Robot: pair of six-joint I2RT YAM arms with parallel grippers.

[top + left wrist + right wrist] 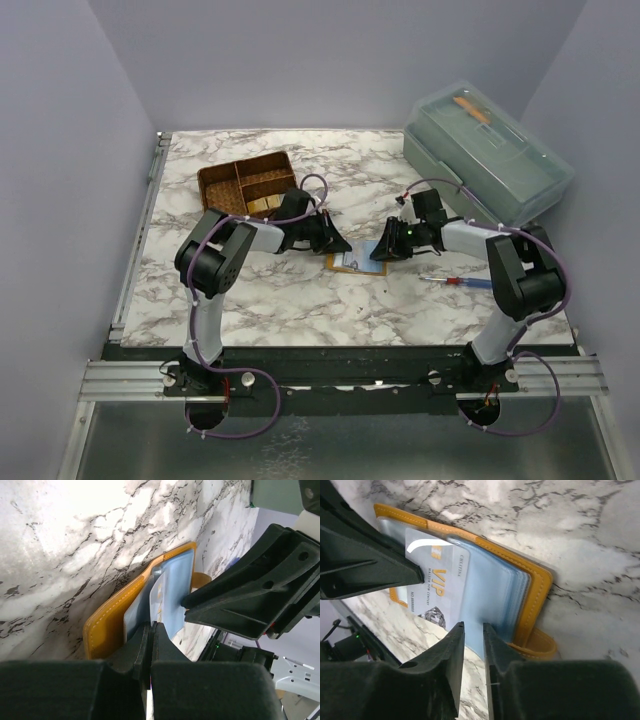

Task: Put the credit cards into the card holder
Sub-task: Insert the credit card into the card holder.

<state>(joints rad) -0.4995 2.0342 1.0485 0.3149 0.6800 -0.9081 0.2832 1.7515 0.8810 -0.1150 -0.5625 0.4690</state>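
1. Card holder point(538, 587): one, orange-tan leather, lying open on the marble table point(300, 300) mid-way between the two arms
2. Clear sleeves point(490, 595): a stack of bluish plastic pockets fanned inside the holder; too overlapped to count
3. Credit cards: one seen for certain, a white-grey VIP card point(437, 587) with yellow lettering, held by its edge in the left gripper's fingertips, tilted over the sleeves. Left wrist view hints at a second pale edge beside it; cannot tell if that is a card or a sleeve
4. Left gripper point(151, 629): one, jaws fully closed, tip down at the near edge of the sleeves and card. The card's edge is pinched between the fingers
5. Right gripper point(473, 632): one, jaws parted by a narrow slit, poised over the sleeve edge opposite the left tool; nothing seen clamped
6. Basket point(222, 178): one, brown, divided, behind the left arm, well apart from the holder
7. Lidded clear box point(500, 170): one, far right corner, one orange item point(470, 108) inside
8. Red-and-blue stick-like tool point(455, 282): one, lying on the table near the right arm
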